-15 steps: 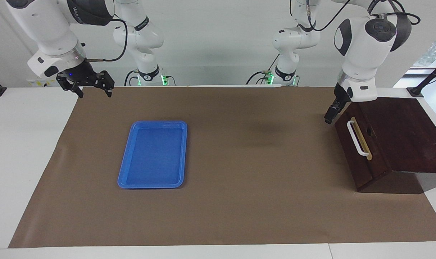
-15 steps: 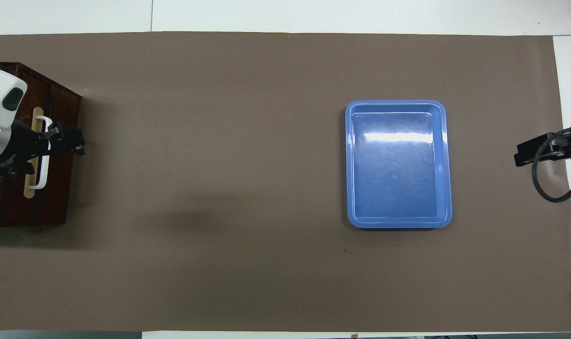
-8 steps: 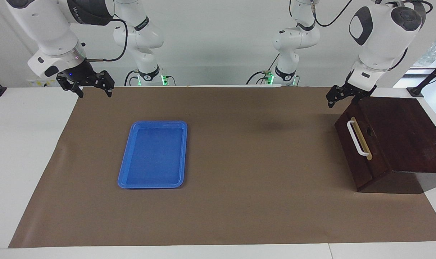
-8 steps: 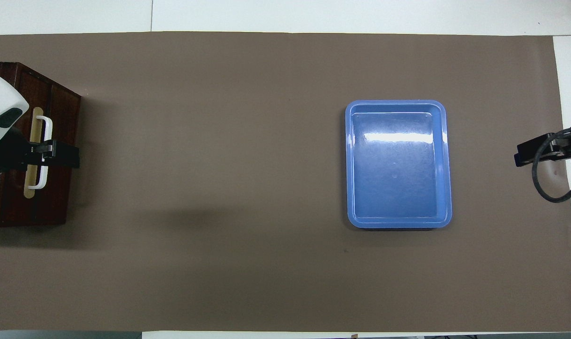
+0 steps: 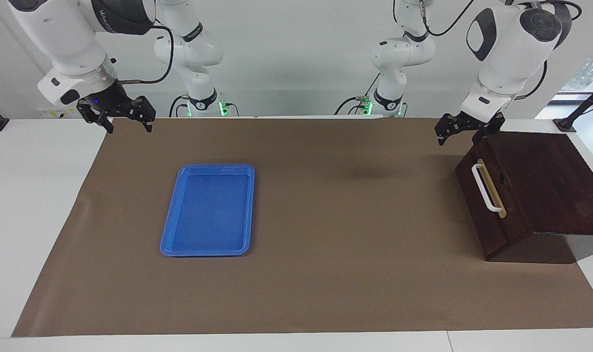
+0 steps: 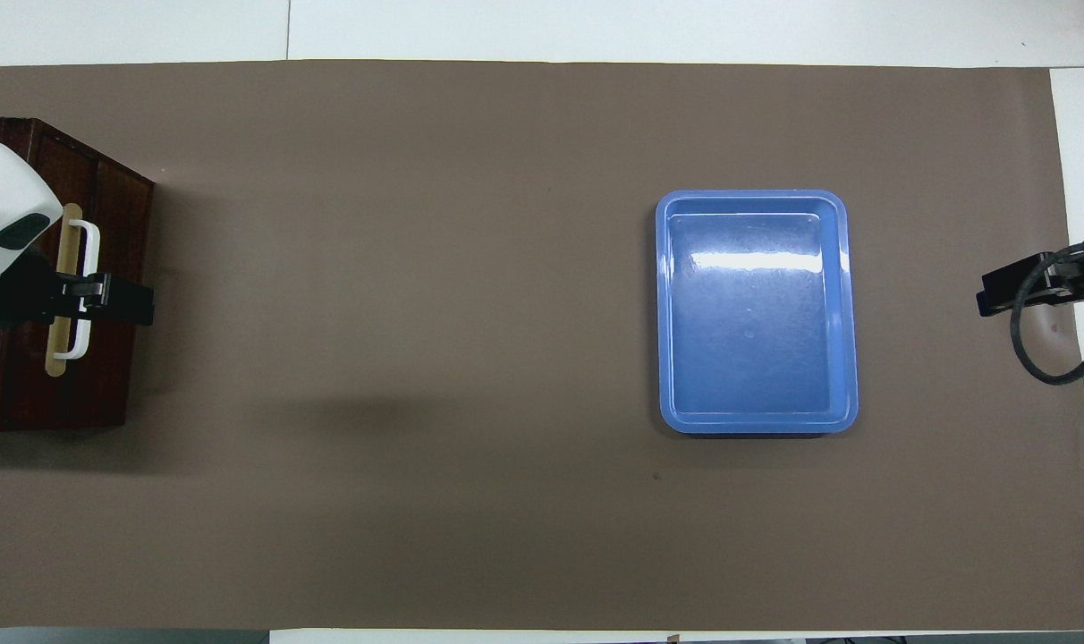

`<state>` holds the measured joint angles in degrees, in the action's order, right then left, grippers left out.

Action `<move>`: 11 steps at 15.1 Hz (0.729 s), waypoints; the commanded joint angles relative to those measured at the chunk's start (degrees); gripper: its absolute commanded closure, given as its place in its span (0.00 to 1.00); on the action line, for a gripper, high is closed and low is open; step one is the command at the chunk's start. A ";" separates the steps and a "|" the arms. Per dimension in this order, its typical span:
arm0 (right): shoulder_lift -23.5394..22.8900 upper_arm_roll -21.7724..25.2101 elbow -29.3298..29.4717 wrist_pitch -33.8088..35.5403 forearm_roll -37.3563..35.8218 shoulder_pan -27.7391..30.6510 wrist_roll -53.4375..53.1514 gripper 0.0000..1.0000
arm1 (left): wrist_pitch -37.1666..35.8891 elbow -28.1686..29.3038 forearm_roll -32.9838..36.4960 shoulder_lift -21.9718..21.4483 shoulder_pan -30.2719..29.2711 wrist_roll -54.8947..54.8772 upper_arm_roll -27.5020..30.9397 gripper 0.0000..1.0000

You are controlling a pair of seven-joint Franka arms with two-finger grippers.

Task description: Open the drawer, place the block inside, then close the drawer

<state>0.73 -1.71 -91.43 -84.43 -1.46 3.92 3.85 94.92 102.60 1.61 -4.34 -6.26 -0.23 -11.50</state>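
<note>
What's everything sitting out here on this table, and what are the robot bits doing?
Dark brown wooden drawer with white bar handle: one, shut, in a dark wood box at the left arm's end of the table.
Flat blue plastic tray: one, nothing in it, toward the right arm's end.
Brown paper mat: one, covering most of the white table.
Small yellow block: none in view.
Left gripper: one, black, in the air by the handle side of the box, jaws open, holding nothing.
Right gripper: one, black, waiting over the mat's edge at the right arm's end, jaws open, holding nothing.
</note>
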 commanded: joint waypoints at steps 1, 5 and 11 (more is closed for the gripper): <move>0.85 -0.58 -0.86 0.23 -0.03 0.82 1.24 0.00 | -1.40 -1.52 -0.91 -0.15 -0.07 -1.44 0.43 0.00; 0.85 -0.58 -0.86 0.23 -0.03 0.82 1.24 0.00 | -2.19 -2.67 -1.17 0.91 -0.07 -1.44 0.52 0.00; 0.85 -0.58 -0.86 0.23 -0.03 0.82 1.24 0.00 | -2.37 -1.88 -4.43 0.38 0.28 -1.26 0.69 0.00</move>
<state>0.73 -1.71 -91.43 -84.43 -1.46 3.92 3.85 94.00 101.46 -1.82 -4.15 -6.32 -0.53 -11.09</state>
